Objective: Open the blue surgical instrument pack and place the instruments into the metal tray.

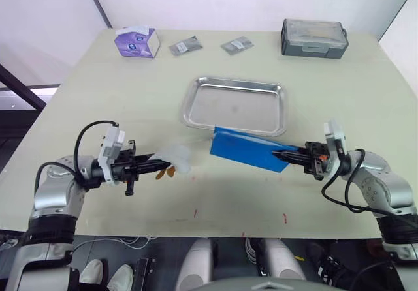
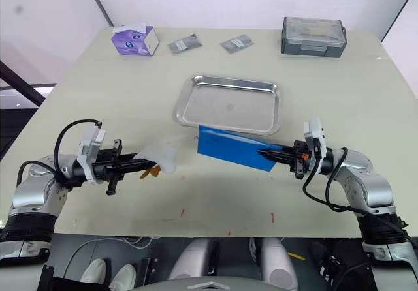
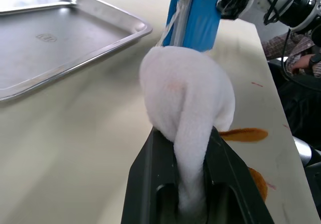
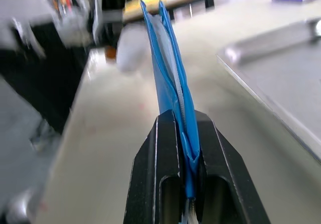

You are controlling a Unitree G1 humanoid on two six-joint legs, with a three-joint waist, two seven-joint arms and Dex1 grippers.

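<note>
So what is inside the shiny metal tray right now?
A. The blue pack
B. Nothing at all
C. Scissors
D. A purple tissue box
B: the shallow shiny steel tray shows only its bare bottom, while the flat blue instrument pack is held just in front of it by the right end effector, and the purple tissue box sits at the table's far left corner.

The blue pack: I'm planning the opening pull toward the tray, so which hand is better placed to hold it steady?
The right hand: it is shut on the blue pack's edge beside the metal tray. The left hand pinches a whitish plush toy.
</note>
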